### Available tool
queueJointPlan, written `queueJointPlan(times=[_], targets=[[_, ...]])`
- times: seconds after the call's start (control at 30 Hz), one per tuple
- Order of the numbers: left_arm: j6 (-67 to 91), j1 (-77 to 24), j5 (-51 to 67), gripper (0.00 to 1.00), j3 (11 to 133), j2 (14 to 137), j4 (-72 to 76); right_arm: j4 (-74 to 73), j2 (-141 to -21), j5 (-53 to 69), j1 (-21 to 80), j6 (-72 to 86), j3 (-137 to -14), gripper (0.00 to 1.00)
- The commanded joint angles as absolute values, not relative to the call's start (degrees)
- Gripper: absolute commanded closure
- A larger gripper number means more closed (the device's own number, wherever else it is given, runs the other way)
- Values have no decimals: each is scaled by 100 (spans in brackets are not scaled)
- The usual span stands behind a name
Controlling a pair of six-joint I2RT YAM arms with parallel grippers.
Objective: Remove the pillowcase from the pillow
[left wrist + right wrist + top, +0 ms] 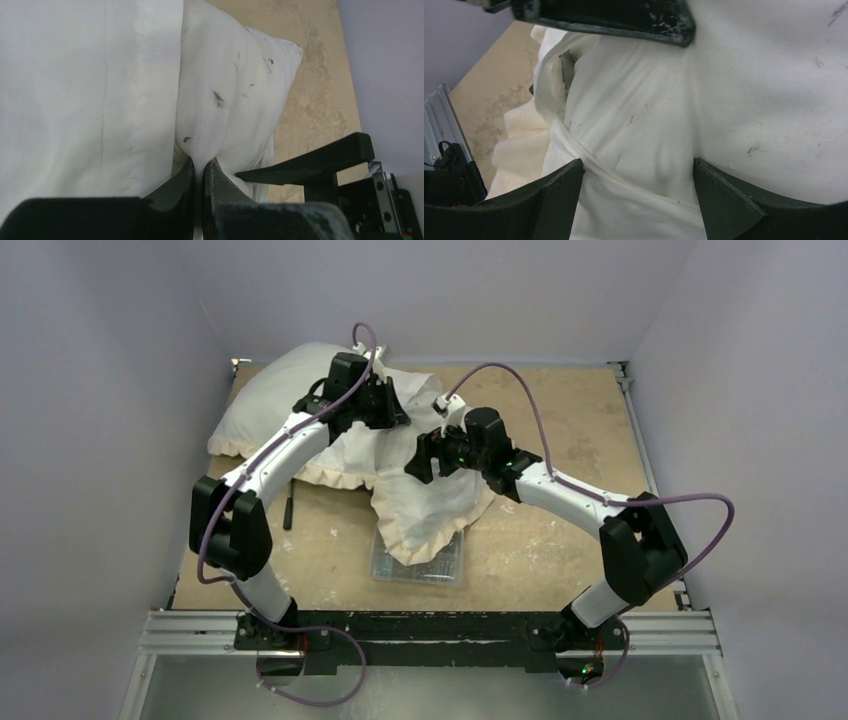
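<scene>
Where the thin, limp cream-white pillowcase [430, 510] with its ruffled frill spills toward the near edge of the worn tan wooden table [560, 540], its frilled end overlaps a clear plastic tray [447, 570]. Its length runs from there back and left to the plump off-white pillow [265, 400]. Over the cloth the right claw [639, 170] gapes wide, a finger either side of a fold, gripping nothing. Farther back the left claw [200, 165] is pinched tight on smudged pillowcase fabric. The pillow lies lengthwise along the table's far-left edge, under plain pale lilac walls.
</scene>
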State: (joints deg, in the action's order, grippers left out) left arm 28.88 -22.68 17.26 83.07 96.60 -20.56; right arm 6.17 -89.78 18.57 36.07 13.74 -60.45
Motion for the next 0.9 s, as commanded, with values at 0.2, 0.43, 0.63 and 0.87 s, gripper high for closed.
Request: queueJointPlan(times=[0.2, 0.43, 0.63, 0.87], targets=[[2879, -2224, 744, 100, 9711, 10434, -1525, 140, -8754, 2241, 4203, 1343, -6056, 39], [3147, -2224, 749, 100, 10508, 11081, -1430, 176, -8607, 2383, 4454, 1472, -5764, 72], [3108, -2224, 596, 100, 10974, 11391, -1512, 88, -8327, 2416, 4592, 1546, -5678, 93], [3168, -2216, 336, 100, 11729, 11667, -1619, 79, -8332, 2590, 4685, 1516, -5525, 100]])
